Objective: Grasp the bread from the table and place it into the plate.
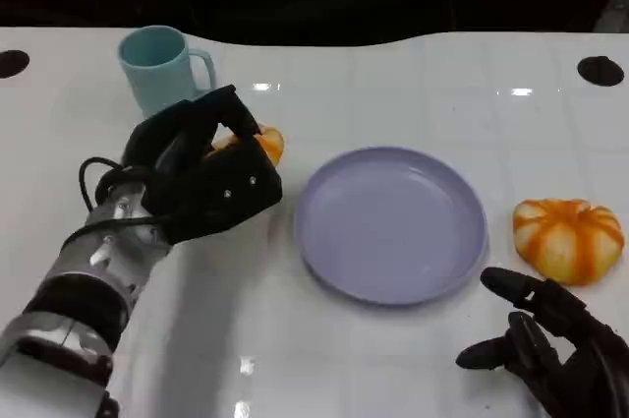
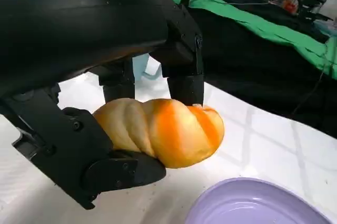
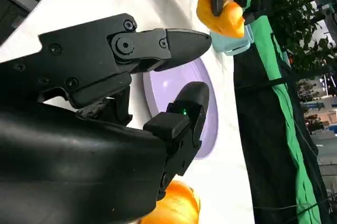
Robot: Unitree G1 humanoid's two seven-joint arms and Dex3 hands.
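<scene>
A twisted orange-and-tan bread [image 1: 263, 142] is gripped by my left hand [image 1: 201, 180], left of the lavender plate [image 1: 393, 226]. Up close, black fingers [image 2: 181, 84] clamp the bread [image 2: 163, 132] from both sides, and the plate's rim [image 2: 253, 203] lies just beyond it. The bread does not touch the table. My right hand [image 1: 555, 349] rests at the table's front right with its fingers apart and nothing in them. In the right wrist view the same bread [image 3: 224, 10] shows held beyond the plate [image 3: 210, 121].
A light blue mug [image 1: 162, 68] stands behind my left hand. A round orange-and-cream pumpkin-shaped piece [image 1: 568, 238] lies right of the plate, just ahead of my right hand. Two dark holes [image 1: 600, 70] mark the white table's far corners.
</scene>
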